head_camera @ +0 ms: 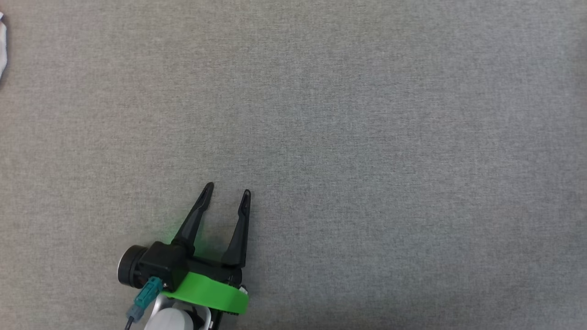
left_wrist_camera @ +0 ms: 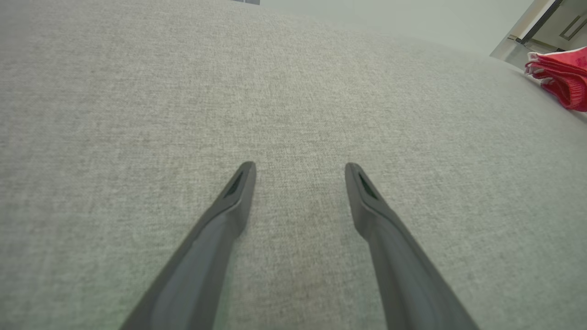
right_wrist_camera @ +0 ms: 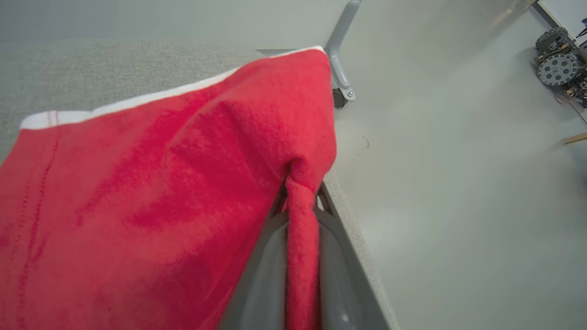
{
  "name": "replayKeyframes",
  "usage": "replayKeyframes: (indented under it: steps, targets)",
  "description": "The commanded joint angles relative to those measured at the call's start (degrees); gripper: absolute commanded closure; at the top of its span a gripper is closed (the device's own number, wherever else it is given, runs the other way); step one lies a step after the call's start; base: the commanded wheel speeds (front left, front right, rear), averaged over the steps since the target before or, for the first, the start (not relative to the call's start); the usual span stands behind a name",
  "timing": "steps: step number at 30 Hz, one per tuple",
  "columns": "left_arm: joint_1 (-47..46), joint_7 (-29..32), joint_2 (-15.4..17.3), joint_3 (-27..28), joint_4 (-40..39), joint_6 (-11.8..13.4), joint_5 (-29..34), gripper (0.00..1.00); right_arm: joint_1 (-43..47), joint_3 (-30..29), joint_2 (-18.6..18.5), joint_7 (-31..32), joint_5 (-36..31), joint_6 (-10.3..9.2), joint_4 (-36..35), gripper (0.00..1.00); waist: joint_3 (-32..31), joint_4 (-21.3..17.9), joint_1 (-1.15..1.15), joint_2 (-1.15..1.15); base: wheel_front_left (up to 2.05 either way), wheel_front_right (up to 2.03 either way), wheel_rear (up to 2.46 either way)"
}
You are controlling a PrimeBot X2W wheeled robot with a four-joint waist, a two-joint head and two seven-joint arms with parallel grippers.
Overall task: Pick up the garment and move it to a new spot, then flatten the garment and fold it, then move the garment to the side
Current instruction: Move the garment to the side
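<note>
The garment (right_wrist_camera: pixel 160 192) is red terry cloth with a white hem, and it spreads across the left half of the right wrist view, close to the table's edge. My right gripper (right_wrist_camera: pixel 300 197) is shut on a pinched fold of it, a strip of cloth running down between the two fingers. In the left wrist view the same garment (left_wrist_camera: pixel 562 75) shows as a small red heap at the far upper right. My left gripper (head_camera: pixel 228 189) rests low over the bare grey tabletop, open and holding nothing, fingers (left_wrist_camera: pixel 238 192) spread wide.
The grey fabric tabletop (head_camera: pixel 367 137) stretches wide around the left gripper. A white item (head_camera: pixel 2 46) peeks in at the far left edge. Beyond the table edge (right_wrist_camera: pixel 355 233) lie pale floor, a grey table leg (right_wrist_camera: pixel 339 59) and a wheeled device (right_wrist_camera: pixel 557 68).
</note>
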Motion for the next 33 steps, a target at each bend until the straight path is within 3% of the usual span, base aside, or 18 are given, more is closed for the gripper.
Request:
replayKeyframes:
  steps: [1, 2, 3, 4, 11, 16, 24, 33]
  targets:
    - [0.56, -0.02, 0.21, 0.24, -0.25, -0.15, 0.58, 0.00, -0.97, -0.27, -0.01, -0.73, -1.01, -0.02, 0.53, 1.00, 0.26, 1.12, -0.01, 0.00, 0.00, 0.00, 0.00]
    - [0.68, -0.02, 0.21, 0.35, -0.21, -0.15, 0.65, 0.00, -1.65, -0.63, -0.54, -1.84, -2.94, -0.02, 0.91, 0.84, 0.23, 1.28, -0.01, 0.00, 0.00, 0.00, 0.00]
    - [0.71, -0.02, 0.20, 0.48, -0.19, -0.15, 0.69, 0.00, -2.15, -0.93, -0.31, -2.63, -4.13, -0.03, 1.33, 0.07, 0.14, 1.27, -0.01, 0.00, 0.00, 0.00, 0.00]
    - [0.72, -0.02, 0.20, 0.73, -0.26, -0.16, 0.59, 0.00, -2.48, -1.74, 0.04, -2.80, -5.04, -0.05, 1.96, 0.00, 0.06, 1.20, -0.01, 0.00, 0.00, 0.00, 0.00]
    - [-0.24, -0.02, 0.21, 2.59, -0.48, -0.16, -0.70, 0.00, -1.71, -1.98, 2.15, -7.59, -12.32, -0.04, 0.64, 0.00, -1.88, -0.92, -0.01, 0.00, 0.00, 0.00, 0.00]
    - [0.84, -0.02, 0.22, 3.65, 0.35, -0.17, -1.79, 0.00, 2.72, -1.35, 5.27, -15.53, -10.06, -0.05, -5.21, 0.00, -7.20, -2.06, -0.01, 0.00, 0.00, 0.00, 0.00]
    - [6.99, -0.02, 0.21, 7.66, 2.28, -0.17, -3.04, 0.00, 21.48, 0.76, 11.39, -27.05, -6.54, -0.05, -17.89, 0.00, -21.12, -1.51, -0.01, 0.00, 0.00, 0.00, 0.00]
    - [12.95, -0.02, 0.21, 11.07, 2.77, -0.17, -2.24, 0.00, 46.73, 5.31, 24.85, -29.09, -5.85, -0.05, -36.63, 0.00, -30.26, -0.48, -0.01, 0.00, 0.00, 0.00, 0.00]
